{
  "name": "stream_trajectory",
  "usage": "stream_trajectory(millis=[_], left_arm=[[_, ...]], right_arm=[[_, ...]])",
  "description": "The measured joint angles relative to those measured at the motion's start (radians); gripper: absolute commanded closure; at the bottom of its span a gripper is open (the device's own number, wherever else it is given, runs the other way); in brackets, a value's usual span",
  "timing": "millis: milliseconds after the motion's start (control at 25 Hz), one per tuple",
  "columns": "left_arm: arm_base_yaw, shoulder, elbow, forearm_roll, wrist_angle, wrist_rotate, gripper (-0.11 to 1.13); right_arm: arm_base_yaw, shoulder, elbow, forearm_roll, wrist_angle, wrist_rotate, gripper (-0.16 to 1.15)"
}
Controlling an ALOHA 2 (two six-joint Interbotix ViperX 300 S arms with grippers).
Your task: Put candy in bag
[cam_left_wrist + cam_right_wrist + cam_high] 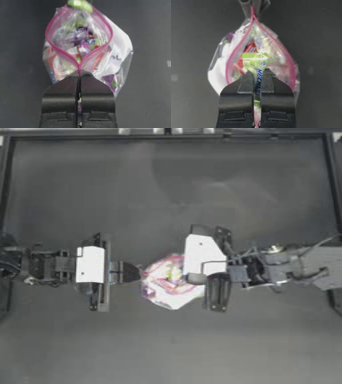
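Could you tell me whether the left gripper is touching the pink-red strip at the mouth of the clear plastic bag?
Touching. In the left wrist view, the left gripper is closed on the pink-red strip of the crinkly clear plastic bag.

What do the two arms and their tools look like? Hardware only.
Both arms are dark metal with exposed joints. Each carries a white rectangular block behind its tool and a black crossbar. The left tool and right tool have matte black, blocky fingers that taper toward the tips. Thin loose cables run along the right arm near its pale grey wrist housing.
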Motion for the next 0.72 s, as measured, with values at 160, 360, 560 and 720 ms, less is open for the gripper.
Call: stream_trajectory(millis=[160, 360, 560, 720], left_arm=[[0.002, 0.000, 0.000, -0.002, -0.003, 0.000, 0.97], [0.002, 0.000, 0.000, 0.000, -0.003, 0.000, 0.97], [0.002, 0.000, 0.000, 0.000, -0.005, 0.000, 0.97], [0.002, 0.000, 0.000, 0.000, -0.005, 0.000, 0.97]], right_arm=[[-0.006, 0.035, -0.009, -0.015, -0.018, 0.000, 0.92], [-0.011, 0.064, -0.014, -0.031, -0.021, 0.000, 0.91], [-0.015, 0.077, -0.018, -0.037, -0.026, 0.000, 0.58], [-0.023, 0.084, -0.025, -0.029, -0.031, 0.000, 0.14]])
